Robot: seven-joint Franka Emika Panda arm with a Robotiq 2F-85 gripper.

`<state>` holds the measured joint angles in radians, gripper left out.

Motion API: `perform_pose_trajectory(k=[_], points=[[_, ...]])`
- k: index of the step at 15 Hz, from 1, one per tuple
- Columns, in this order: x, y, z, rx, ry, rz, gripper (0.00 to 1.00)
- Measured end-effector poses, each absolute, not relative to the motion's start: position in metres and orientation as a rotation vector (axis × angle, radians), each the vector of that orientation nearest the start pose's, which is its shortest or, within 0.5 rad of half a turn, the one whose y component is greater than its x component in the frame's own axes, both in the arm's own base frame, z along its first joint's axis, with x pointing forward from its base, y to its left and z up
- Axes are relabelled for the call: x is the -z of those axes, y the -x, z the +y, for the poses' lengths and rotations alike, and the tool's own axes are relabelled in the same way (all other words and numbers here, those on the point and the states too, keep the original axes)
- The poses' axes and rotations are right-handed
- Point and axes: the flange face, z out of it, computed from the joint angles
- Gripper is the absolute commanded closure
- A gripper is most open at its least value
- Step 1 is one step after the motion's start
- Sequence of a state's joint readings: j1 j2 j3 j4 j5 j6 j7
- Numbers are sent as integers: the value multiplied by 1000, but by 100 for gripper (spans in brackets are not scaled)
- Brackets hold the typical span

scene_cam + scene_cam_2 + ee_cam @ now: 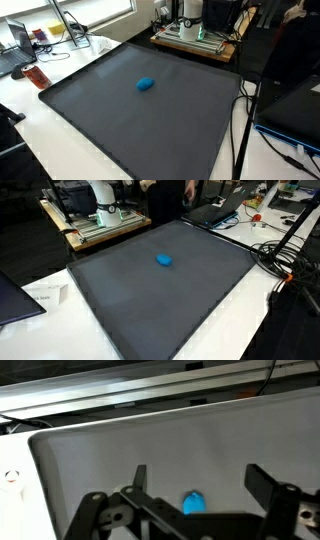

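A small blue object [146, 84] [164, 260] lies alone near the middle of a large dark grey mat [120, 120] [150, 305] in both exterior views. In the wrist view the same blue object [193, 503] sits low in the picture, partly hidden by the gripper's black body. My gripper [198, 472] hangs above the mat, open wide, one dark finger [140, 478] on each side of the blue object and touching nothing. The gripper itself does not show in either exterior view; only the white robot base [190, 15] [100, 198] does.
The mat lies on a white table [40, 130] [270, 320]. A red object [37, 75] stands off the mat's corner, and a laptop [215, 213] lies beyond its far edge. Cables [285, 260] [240, 130] run along one side. A dark rim [150, 395] borders the mat.
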<state>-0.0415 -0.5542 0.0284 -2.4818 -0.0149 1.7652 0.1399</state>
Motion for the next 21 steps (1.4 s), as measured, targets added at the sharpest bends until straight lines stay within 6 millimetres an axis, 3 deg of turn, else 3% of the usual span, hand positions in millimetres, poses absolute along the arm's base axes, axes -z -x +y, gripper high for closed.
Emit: perform_pose_trajectory(k=[12, 15, 21], points=[[-468, -362, -5, -256, 3158, 225, 0], [-465, -363, 7, -271, 3139, 89, 0], [-456, -364, 51, -297, 2988, -269, 0]])
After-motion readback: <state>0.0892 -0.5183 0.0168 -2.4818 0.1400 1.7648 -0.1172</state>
